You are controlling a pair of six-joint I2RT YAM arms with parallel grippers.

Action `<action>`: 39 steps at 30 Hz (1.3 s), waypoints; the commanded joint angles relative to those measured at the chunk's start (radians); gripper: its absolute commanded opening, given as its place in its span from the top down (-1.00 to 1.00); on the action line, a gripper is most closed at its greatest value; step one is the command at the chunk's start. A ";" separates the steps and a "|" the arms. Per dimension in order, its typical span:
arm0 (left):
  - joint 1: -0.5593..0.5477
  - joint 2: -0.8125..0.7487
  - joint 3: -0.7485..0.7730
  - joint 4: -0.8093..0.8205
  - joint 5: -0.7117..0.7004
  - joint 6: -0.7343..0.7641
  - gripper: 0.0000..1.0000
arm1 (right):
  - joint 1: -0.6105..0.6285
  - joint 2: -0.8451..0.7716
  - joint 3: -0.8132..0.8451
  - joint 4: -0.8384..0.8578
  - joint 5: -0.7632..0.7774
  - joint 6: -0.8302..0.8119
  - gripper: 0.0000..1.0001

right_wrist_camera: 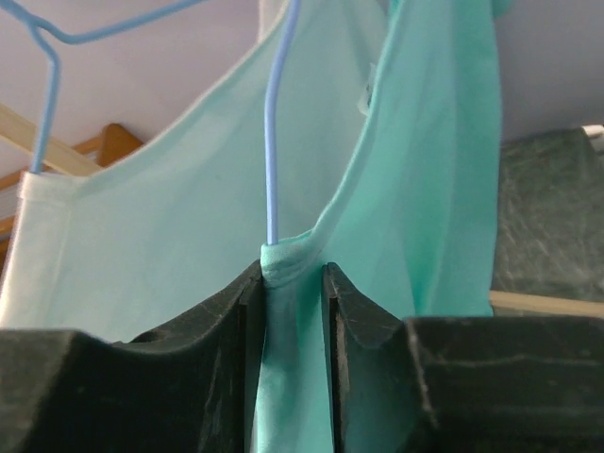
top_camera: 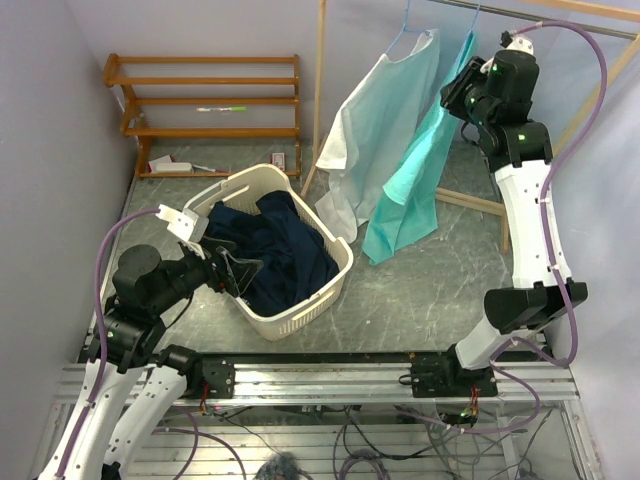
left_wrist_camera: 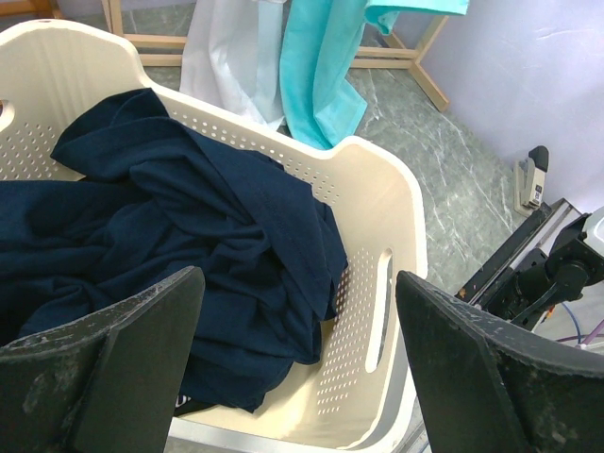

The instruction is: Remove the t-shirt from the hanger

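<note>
Teal t-shirt, draped on hanger

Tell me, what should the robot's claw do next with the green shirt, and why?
Probably pull down and sideways. The right claw is pinched on the teal t-shirt, bunched at the blue hanger wire, so sliding that fabric off the hanger end should free it.

Right gripper raised high, jaws nearly closed; left gripper low, jaws wide apart
</note>
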 commanded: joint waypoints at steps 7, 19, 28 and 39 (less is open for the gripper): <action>-0.008 -0.005 0.012 0.021 -0.010 -0.007 -0.86 | -0.004 -0.046 -0.031 0.014 0.102 -0.052 1.00; -0.008 0.001 0.011 0.025 0.005 -0.004 -0.65 | -0.004 -0.135 -0.036 0.161 0.093 -0.141 1.00; -0.008 -0.004 0.010 0.026 0.003 -0.006 -0.66 | 0.010 -0.207 -0.044 0.126 0.045 -0.131 1.00; -0.008 0.014 0.013 0.069 0.071 -0.020 -0.98 | 0.012 -0.515 -0.348 -0.038 -0.229 -0.126 1.00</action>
